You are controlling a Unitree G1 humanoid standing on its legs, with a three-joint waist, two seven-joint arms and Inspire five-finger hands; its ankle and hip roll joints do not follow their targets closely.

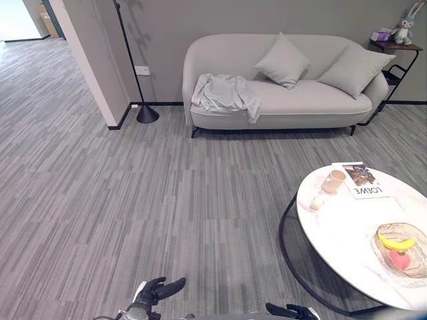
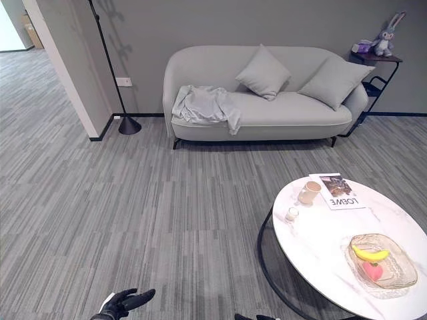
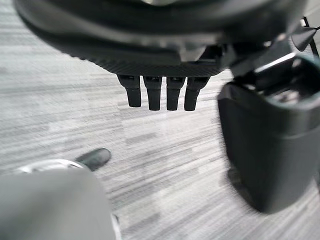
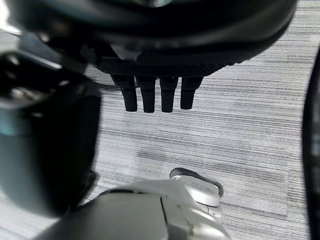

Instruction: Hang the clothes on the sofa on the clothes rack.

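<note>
Grey striped floor (image 1: pixel 133 200) runs across the room up to a grey wall. A pale grey sofa (image 1: pixel 313 100) stands against that wall. The clothes (image 1: pixel 223 93) lie in a loose heap on the sofa's left end, and one edge hangs down over the front of the seat. Two grey cushions (image 1: pixel 283 61) lean on the sofa's back, more to the right. A black floor lamp (image 1: pixel 145 112) stands on the floor just left of the sofa. A small dark side shelf (image 1: pixel 393 47) at the sofa's right end carries a toy rabbit (image 1: pixel 405 23).

Near the robot on the right is a round white surface (image 1: pixel 347 233). On it are a cup (image 1: pixel 333 180), a magazine (image 1: pixel 363 180) and a glass bowl (image 1: pixel 403 250) with a banana (image 1: pixel 395 243) in it.

The left hand (image 1: pixel 157 291) is low, well apart from the sofa, with its fingers (image 3: pixel 152 92) straight and holding nothing. The right hand (image 1: pixel 290 311) is low too, fingers (image 4: pixel 147 95) straight and holding nothing.
</note>
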